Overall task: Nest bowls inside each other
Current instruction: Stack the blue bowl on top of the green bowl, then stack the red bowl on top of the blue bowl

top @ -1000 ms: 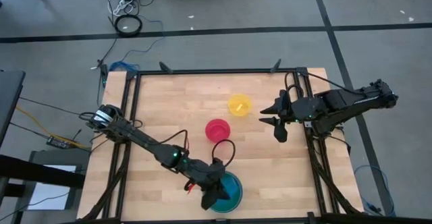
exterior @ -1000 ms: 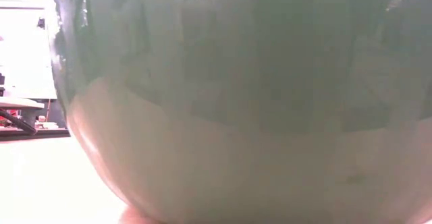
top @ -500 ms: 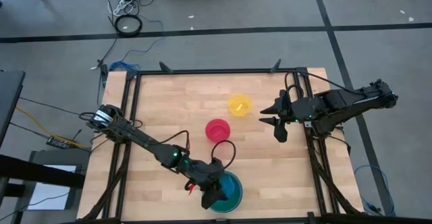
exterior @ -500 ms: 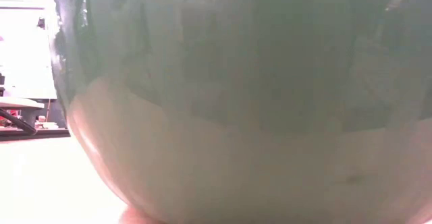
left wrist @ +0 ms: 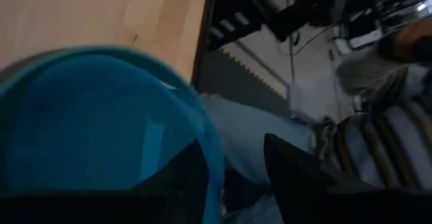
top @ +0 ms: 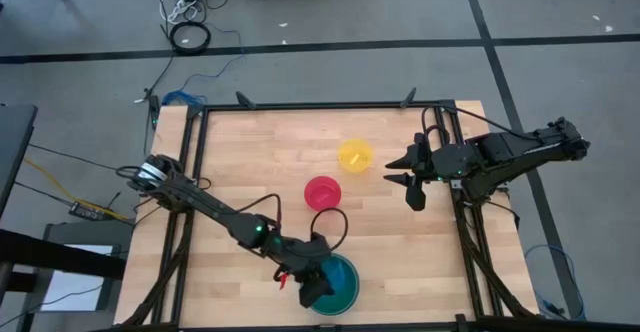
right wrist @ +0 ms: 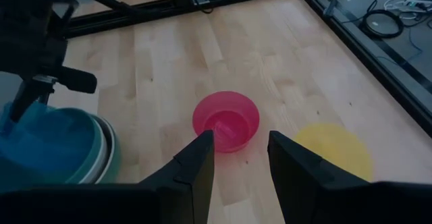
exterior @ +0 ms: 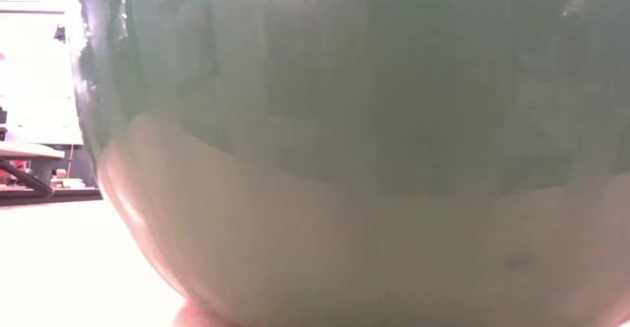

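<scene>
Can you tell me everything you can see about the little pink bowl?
The pink bowl is a small, round, see-through plastic bowl, reddish pink, with a flat bottom. It stands upright and empty on the wooden table, near the middle. Nothing touches it. The yellow bowl sits apart from it, farther toward the back edge, and the stack with the blue bowl on top is nearer the front edge. The right pincer hovers open, pointing toward it.

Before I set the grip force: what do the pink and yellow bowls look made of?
The pink bowl looks like thin glossy plastic: light passes through its wall and the rim shines. The yellow bowl looks like similar plastic, smooth and evenly coloured, though less clearly seen.
</scene>
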Tool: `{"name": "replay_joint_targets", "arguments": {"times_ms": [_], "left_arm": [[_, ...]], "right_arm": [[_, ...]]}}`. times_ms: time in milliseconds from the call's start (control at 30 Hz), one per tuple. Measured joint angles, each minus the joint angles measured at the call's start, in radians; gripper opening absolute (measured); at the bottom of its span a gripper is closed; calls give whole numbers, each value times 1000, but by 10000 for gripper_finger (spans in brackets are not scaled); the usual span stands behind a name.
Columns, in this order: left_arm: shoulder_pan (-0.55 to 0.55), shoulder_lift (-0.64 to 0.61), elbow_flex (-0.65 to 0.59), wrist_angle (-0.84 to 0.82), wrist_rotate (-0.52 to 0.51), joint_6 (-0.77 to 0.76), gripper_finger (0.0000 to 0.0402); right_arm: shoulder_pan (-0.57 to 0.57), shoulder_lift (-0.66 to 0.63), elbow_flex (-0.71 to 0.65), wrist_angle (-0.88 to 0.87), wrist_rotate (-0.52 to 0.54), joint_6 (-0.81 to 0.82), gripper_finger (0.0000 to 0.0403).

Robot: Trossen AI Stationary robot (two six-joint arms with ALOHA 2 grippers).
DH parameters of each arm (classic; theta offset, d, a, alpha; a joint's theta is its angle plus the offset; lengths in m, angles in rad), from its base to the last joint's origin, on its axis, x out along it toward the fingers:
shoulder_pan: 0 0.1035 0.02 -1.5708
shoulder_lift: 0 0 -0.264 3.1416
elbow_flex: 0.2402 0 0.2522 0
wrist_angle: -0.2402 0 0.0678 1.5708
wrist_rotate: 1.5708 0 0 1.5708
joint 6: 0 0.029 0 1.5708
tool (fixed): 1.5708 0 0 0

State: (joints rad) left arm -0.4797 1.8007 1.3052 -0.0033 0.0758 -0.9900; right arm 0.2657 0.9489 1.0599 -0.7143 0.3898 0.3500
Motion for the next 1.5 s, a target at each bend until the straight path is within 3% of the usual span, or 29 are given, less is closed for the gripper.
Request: {"name": "replay_joint_targets", "arguments": {"times_ms": [167, 533, 767, 867, 1033, 1167, 1333, 1500], "left_arm": [[-1, -1, 0, -55, 1, -77, 150], [-13, 21, 1, -30, -38, -68, 150], [-13, -11, 17, 10, 36, -4, 150], [4, -75, 50, -149, -54, 78, 150], [79, -176, 126, -602, -305, 169, 150], [117, -256, 159, -840, -484, 234, 150], [169, -321, 158, -1007, -607, 276, 150], [223, -342, 157, -1164, -660, 276, 150]], "right_arm": [[0, 0, 0, -2, 0, 8, 130], [1, 0, -36, -8, 0, 32, 131], [1, 0, -71, 1, 48, 54, 130], [-22, 21, -94, 17, 50, 59, 130], [-106, 171, -93, 136, -103, 17, 130], [-164, 369, -36, 217, -233, -80, 130], [-176, 629, 122, 175, -255, -196, 130], [-180, 843, 315, 31, -262, -214, 130]]}}
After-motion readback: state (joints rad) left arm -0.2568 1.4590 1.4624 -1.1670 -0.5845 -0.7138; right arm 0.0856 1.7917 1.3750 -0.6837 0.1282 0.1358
